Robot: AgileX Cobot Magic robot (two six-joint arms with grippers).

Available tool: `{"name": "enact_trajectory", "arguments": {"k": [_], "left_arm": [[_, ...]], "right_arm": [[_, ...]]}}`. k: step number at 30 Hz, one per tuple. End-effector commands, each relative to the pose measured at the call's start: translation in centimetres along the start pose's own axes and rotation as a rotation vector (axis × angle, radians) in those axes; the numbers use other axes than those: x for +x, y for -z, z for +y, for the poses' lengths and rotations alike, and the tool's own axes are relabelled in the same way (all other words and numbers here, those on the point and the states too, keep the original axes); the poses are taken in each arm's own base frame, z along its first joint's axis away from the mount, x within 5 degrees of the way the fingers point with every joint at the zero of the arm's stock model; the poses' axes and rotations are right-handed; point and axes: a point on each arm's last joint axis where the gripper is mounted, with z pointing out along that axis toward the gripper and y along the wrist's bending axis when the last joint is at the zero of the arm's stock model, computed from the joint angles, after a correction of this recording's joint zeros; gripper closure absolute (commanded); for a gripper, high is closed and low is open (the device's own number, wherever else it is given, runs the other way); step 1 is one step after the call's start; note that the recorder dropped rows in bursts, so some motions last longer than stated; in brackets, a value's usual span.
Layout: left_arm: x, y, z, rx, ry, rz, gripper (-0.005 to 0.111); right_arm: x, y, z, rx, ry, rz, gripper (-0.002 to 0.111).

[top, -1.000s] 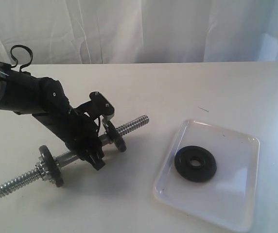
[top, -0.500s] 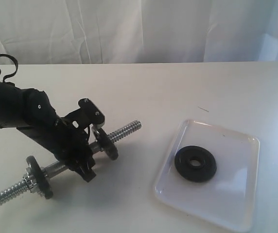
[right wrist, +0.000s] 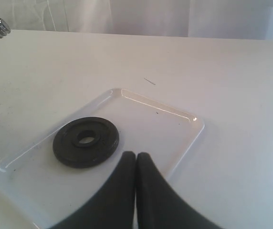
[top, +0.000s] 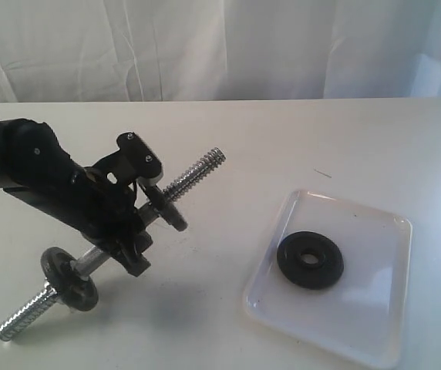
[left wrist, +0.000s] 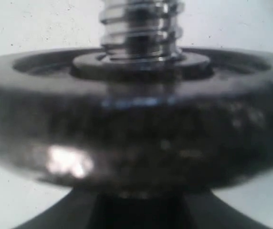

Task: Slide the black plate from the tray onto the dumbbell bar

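The black plate (top: 310,260) (right wrist: 85,141) lies flat in the white tray (top: 359,316) (right wrist: 165,119) at the right. My left gripper (top: 140,220) is shut on the smooth middle of the dumbbell bar (top: 106,255) and holds it tilted, threaded right end (top: 202,168) raised. Two black discs (top: 166,208) (top: 68,279) sit on the bar either side of the gripper. One disc (left wrist: 136,138) fills the left wrist view, the thread (left wrist: 139,24) beyond it. My right gripper (right wrist: 135,156) is shut and empty, hovering in front of the tray, short of it; it is out of the exterior view.
White tabletop (top: 282,139) all round, with a white curtain (top: 228,46) behind it. The tray's front corner sits close to the table's front edge. The bar's lower threaded end (top: 18,321) is near the front left. A small dark mark (top: 322,173) lies beyond the tray.
My left arm has drawn back to the left with the bar. The bar's right end has tipped upward and the left end has dropped. Plate and tray have not moved.
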Motion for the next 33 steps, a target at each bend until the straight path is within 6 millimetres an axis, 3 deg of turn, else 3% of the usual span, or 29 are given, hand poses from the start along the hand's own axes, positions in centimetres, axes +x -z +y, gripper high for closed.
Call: {"name": "enact_trajectory", "arguments": {"k": [1, 11, 25, 33], "left_arm": [[-2.0, 2.5, 0.4, -0.064, 0.034, -0.138, 0.107], [-1.6, 3.5, -0.1, -0.044, 0.034, -0.134, 0.107], [2.2, 4.0, -1.9, -0.02, 0.095, -0.097, 0.107], [2.1, 4.8, -2.0, -0.033, 0.098, -0.127, 0.107]], "right_arm": [[0.0, 0.0, 0.0, 0.001, 0.0, -0.015, 0.108], [0.0, 0.0, 0.0, 0.001, 0.0, -0.015, 0.108], [0.0, 0.0, 0.0, 0.001, 0.0, -0.015, 0.108], [0.0, 0.0, 0.0, 0.001, 0.0, -0.015, 0.108]]}}
